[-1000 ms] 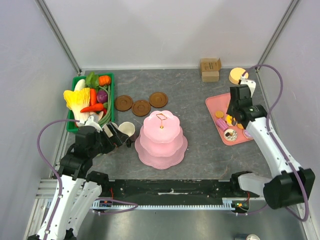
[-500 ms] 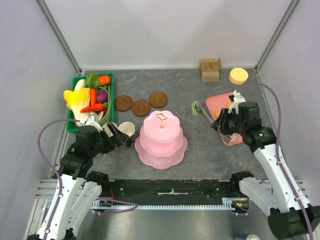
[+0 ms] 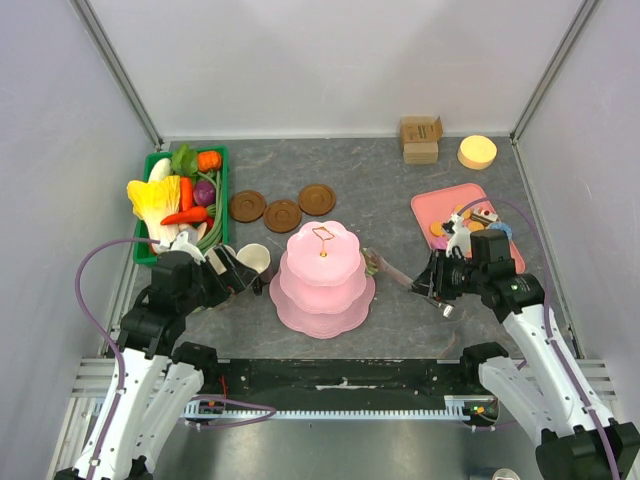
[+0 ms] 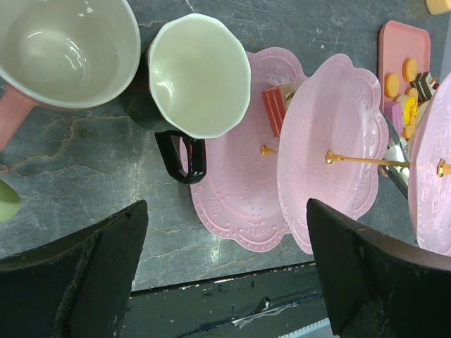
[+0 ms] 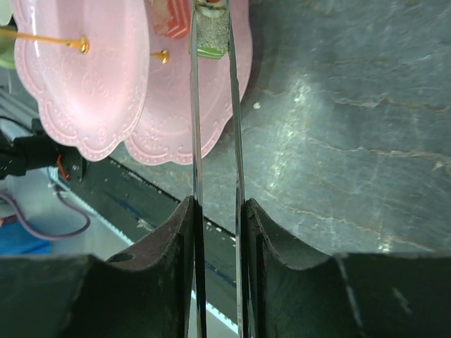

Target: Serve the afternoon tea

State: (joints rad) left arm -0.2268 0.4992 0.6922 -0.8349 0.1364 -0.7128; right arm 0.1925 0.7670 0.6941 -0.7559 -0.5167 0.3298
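Serving barely begun: right end effector (image 5: 217,211) clamps tongs (image 3: 392,272) holding a cake bit (image 5: 211,32) at the pink tiered stand's (image 3: 322,272) right edge, beside one red slice (image 4: 273,109); tray snacks (image 3: 462,215), mugs (image 3: 253,258), saucers (image 3: 282,214) unserved; left end effector (image 4: 227,232) wide open.

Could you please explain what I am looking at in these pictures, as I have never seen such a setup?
These are two robot arms bolted to a table's near edge. One camera looks down from above; one sits on each wrist, showing that arm's own fingers. On the grey table stand a pink tiered stand, three brown saucers, a pink tray of toy snacks, a green bin of toy vegetables, and a pink mug and dark mug. The right end effector is shut on metal tongs, which pinch a small cake bit close to the stand's lower tiers. The left end effector is open and empty near the mugs.
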